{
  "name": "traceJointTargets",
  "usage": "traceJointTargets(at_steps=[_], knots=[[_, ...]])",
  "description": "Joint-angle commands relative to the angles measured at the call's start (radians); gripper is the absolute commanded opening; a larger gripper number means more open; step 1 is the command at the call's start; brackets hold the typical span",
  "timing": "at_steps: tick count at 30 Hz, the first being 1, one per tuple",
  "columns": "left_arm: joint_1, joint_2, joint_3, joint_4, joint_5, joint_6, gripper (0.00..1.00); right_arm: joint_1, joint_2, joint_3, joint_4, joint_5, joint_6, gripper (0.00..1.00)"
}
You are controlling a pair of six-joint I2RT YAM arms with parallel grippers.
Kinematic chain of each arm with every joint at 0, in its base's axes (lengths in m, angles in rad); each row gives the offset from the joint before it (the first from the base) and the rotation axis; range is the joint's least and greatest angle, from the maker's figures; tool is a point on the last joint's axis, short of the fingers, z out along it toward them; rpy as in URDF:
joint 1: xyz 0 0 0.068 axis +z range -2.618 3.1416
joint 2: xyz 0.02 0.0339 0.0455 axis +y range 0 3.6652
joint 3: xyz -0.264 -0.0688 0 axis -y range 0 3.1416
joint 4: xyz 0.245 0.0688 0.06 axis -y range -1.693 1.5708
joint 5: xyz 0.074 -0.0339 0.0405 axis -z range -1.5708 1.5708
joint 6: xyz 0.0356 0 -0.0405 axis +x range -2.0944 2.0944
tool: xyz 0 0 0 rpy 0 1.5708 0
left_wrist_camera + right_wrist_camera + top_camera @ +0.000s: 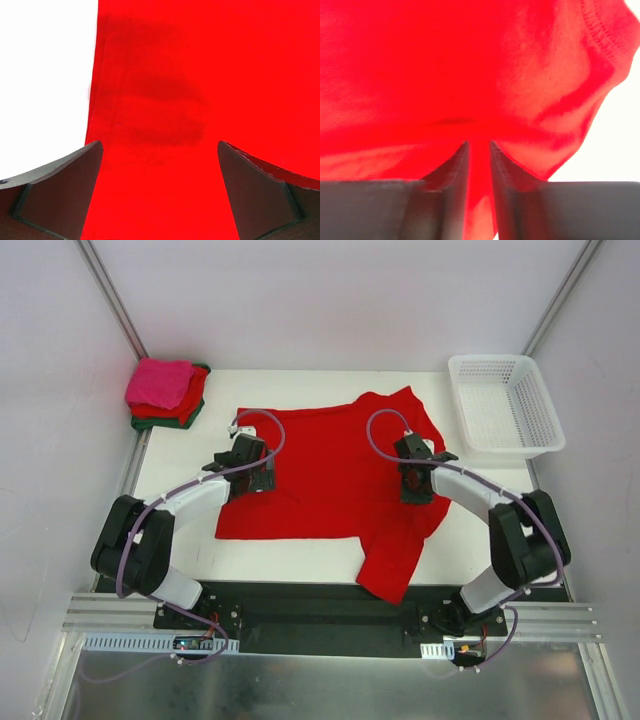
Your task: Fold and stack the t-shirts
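A bright red t-shirt (330, 475) lies spread over the middle of the white table, one part hanging over the near edge. My left gripper (250, 468) hovers over its left side, open, with flat red cloth (160, 150) showing between the wide-apart fingers (65, 190). My right gripper (418, 478) is on the shirt's right part, slightly open and opening, with no fold pinched between its fingers. At the far left corner sits a stack of folded t-shirts (165, 392): hot pink on top, then red, then dark green.
A white lattice basket (505, 405) stands at the far right corner of the table (180, 455). Grey walls and metal frame posts enclose the table on three sides. The arms' bases sit on a black rail at the near edge.
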Motion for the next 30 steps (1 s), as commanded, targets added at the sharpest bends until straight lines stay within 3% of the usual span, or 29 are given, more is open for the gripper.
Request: traceJointTargets(at_steps=[1,4,9,15,20,30], knots=[[-0.006,-0.103,-0.027,-0.019,0.014,-0.022,0.99,0.069,-0.225,0.005,-0.046,0.01,-0.037,0.35],[-0.006,-0.181,-0.056,-0.024,0.038,-0.048,0.99,0.101,-0.315,0.001,-0.093,0.007,-0.027,0.49],[-0.006,-0.304,-0.127,-0.067,0.092,-0.092,0.99,0.109,-0.486,-0.057,-0.144,-0.036,0.027,0.57],[-0.006,-0.44,-0.249,-0.093,0.186,-0.184,0.99,0.161,-0.653,-0.195,-0.191,-0.075,0.14,0.58],[-0.006,-0.545,-0.326,-0.153,0.163,-0.217,0.99,0.244,-0.791,-0.303,-0.242,-0.075,0.272,0.58],[-0.002,-0.54,-0.318,-0.214,0.17,-0.263,0.99,0.437,-0.977,-0.47,-0.339,-0.007,0.516,0.59]])
